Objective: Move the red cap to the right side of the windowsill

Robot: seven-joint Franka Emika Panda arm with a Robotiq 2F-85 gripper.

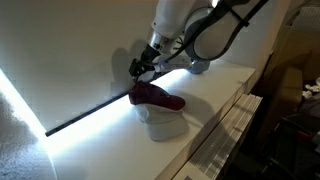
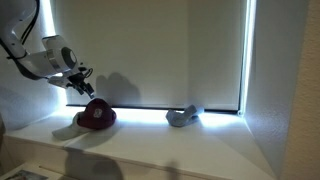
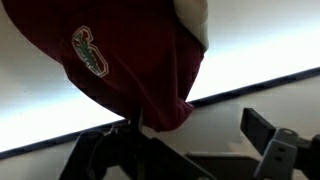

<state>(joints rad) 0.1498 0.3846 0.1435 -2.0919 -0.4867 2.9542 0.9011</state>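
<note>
The red cap rests on top of a pale grey-white cap on the white windowsill. It also shows in the other exterior view. In the wrist view the red cap fills the upper left and shows a stitched emblem. My gripper hovers just behind and above the cap's back edge, also in an exterior view. Its fingers stand wide apart, open, with the cap's lower edge close to one finger and nothing between the jaws.
A blue-grey cap lies further along the sill near the lit back strip. A blind and wall stand directly behind the sill. Slatted ledge edge runs along the sill's front.
</note>
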